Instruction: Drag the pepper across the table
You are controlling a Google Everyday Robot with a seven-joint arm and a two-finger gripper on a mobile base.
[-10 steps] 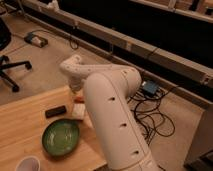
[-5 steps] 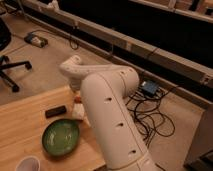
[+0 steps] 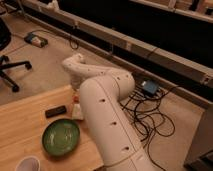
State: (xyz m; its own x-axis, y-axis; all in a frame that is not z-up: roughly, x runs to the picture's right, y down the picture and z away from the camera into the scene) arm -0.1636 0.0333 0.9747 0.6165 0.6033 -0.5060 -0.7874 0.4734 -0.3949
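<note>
The pepper (image 3: 76,99) shows only as a small orange-red spot at the far right edge of the light wooden table (image 3: 20,122), mostly hidden by my arm. My gripper (image 3: 76,93) reaches down from the white wrist right over the pepper, at the table's far right corner. The bulky white arm (image 3: 107,115) covers the table's right side and hides most of the gripper.
A black bar (image 3: 55,111) lies left of the pepper. A pale beige block (image 3: 77,113) sits just in front of it. A green plate (image 3: 61,136) is nearer the front, a pale cup (image 3: 27,164) at the front edge. Cables (image 3: 145,107) lie on the floor at right, an office chair (image 3: 7,60) at left.
The arm's big link has shifted slightly to the left. The pepper, block, bar and plate stay in about the same places.
</note>
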